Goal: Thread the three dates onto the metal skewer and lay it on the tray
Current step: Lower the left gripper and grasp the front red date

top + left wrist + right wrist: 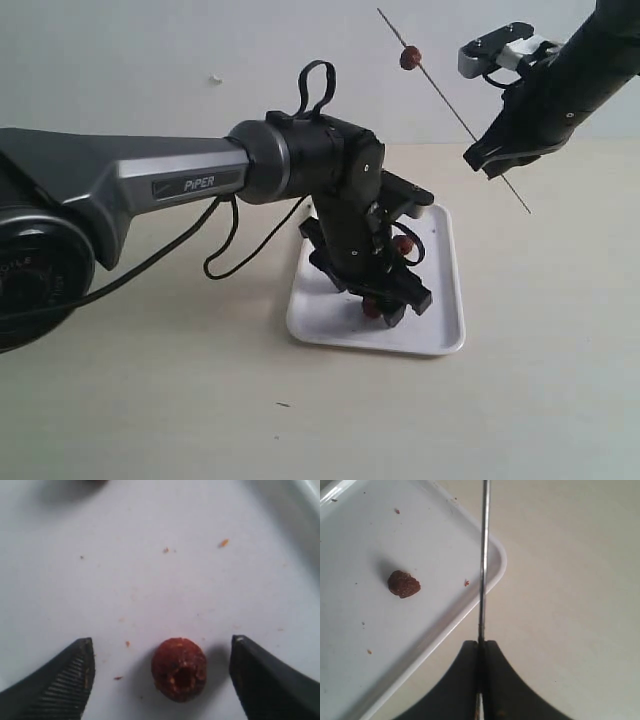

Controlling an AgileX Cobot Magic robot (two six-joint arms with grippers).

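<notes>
- The left arm bent down over the tray, with the left gripper spread wide around a loose date lying there.
- The right gripper, raised high at the right, pinched the tilted metal skewer, which had one threaded date on it.
</notes>
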